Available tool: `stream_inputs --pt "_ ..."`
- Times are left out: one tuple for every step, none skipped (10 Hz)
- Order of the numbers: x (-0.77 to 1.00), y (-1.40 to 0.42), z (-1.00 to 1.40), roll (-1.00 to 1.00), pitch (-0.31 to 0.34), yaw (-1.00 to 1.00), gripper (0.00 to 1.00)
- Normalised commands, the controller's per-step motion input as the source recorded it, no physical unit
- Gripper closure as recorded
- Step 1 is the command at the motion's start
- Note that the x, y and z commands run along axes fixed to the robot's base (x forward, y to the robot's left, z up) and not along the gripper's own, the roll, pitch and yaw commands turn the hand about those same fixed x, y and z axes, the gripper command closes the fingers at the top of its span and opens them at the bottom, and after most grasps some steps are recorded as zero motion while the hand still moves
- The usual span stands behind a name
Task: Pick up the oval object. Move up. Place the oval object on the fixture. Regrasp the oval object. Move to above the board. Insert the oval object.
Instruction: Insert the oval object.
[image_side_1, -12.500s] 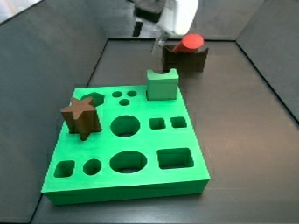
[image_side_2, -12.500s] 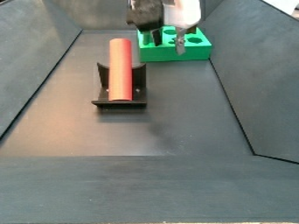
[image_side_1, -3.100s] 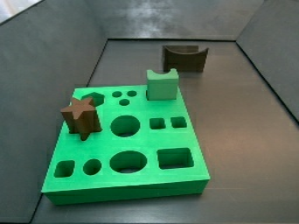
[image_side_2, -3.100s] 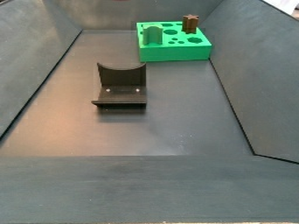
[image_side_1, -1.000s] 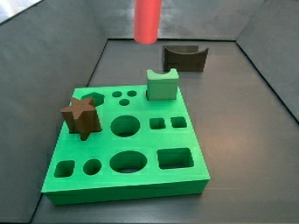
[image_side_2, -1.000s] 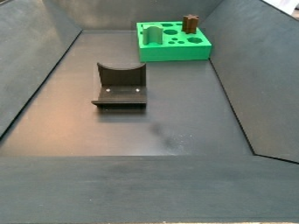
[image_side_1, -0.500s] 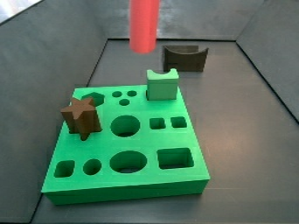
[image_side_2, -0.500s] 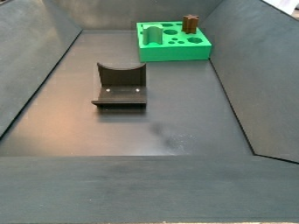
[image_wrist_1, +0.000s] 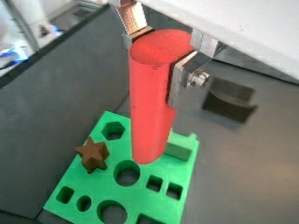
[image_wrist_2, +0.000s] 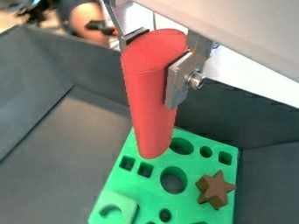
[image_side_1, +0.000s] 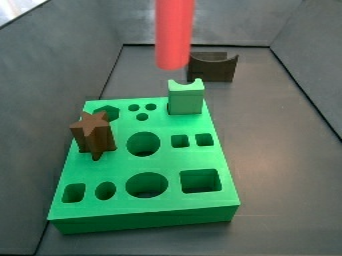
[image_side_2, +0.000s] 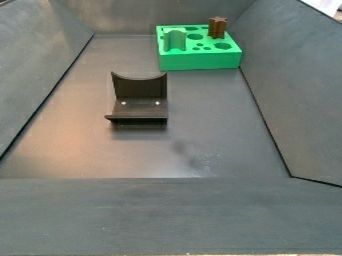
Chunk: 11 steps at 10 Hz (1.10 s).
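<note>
In both wrist views my gripper (image_wrist_1: 160, 52) (image_wrist_2: 152, 57) is shut on the top end of the oval object (image_wrist_1: 152, 105) (image_wrist_2: 149, 96), a smooth red rod hanging upright. Silver fingers (image_wrist_1: 187, 74) clamp it on two sides. Its lower end hangs above the board (image_wrist_1: 100, 179) (image_wrist_2: 140, 185), apart from it. In a side view the oval object (image_side_1: 175, 32) shows blurred over the far edge of the board (image_side_1: 147, 218), with the gripper out of frame. The dark fixture (image_side_1: 211, 66) (image_side_2: 138, 97) stands empty on the floor.
A brown star peg (image_side_1: 91, 133) (image_wrist_1: 93, 153) stands in the board's left side. A light green notched block (image_side_1: 185, 96) stands at the board's far edge, just below the rod. Dark sloping walls enclose the floor. The board (image_side_2: 201, 62) sits at the far end in a side view.
The red rod has risen and shifted left in the side view, toward the green block. Earlier it lay on the fixture, which now stands empty.
</note>
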Motion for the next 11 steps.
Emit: stream_inputs --pt "0.24 -0.22 0.00 0.00 -0.119 -0.66 1.00" --pt "0.09 -0.29 -0.03 0.00 -0.131 -0.73 1.00" --pt "0.00 -0.31 -0.05 0.00 -0.067 -0.71 1.00" --pt "-0.19 -0.37 -0.04 0.06 -0.007 -0.54 1.00" --pt "-0.25 -0.42 -0.07 0.09 0.000 -0.47 1.00" --pt "-0.28 -0.39 0.00 0.07 0.000 -0.48 1.00" --pt "-0.05 -0.31 -0.11 0.10 0.043 -0.40 1.00" --pt "0.00 -0.32 -0.19 0.10 0.034 -0.52 1.00" --pt "0.06 -0.25 -0.24 0.10 0.000 -0.60 1.00" --pt "0.15 -0.11 -0.37 0.11 0.000 -0.64 1.00" --pt "0.15 0.00 -0.41 0.08 -0.020 -0.65 1.00"
